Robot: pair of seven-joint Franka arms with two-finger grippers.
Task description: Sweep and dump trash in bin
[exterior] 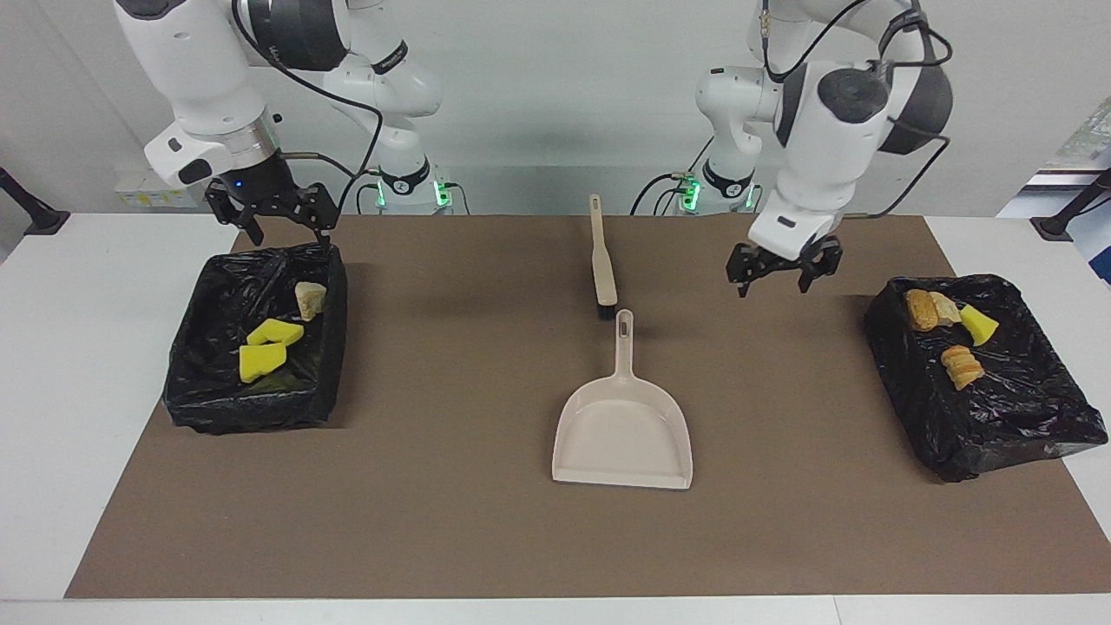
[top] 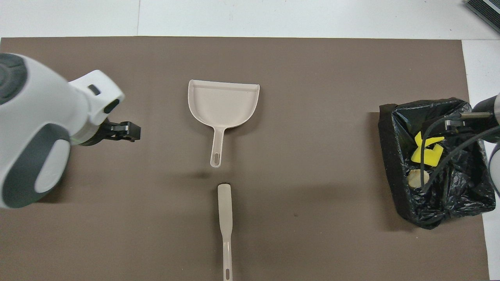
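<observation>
All the trash lies in two black-lined bins. The bin (exterior: 252, 408) at the right arm's end holds two yellow sponge pieces (exterior: 271, 347) and a pale chunk (exterior: 310, 299). The bin (exterior: 998, 443) at the left arm's end holds golden rolls (exterior: 962, 366) and a yellow-and-green sponge (exterior: 979, 324). My left gripper (exterior: 779, 282) hangs open and empty over the mat between the dustpan and that bin. Open and empty too, my right gripper (exterior: 282, 227) hovers high over the other bin.
The beige dustpan (exterior: 623, 434) lies flat mid-mat, handle toward the robots. The beige-handled brush (exterior: 601, 256) lies just nearer the robots, in line with that handle. A brown mat (exterior: 434, 521) covers the white table. In the overhead view my left arm hides its bin.
</observation>
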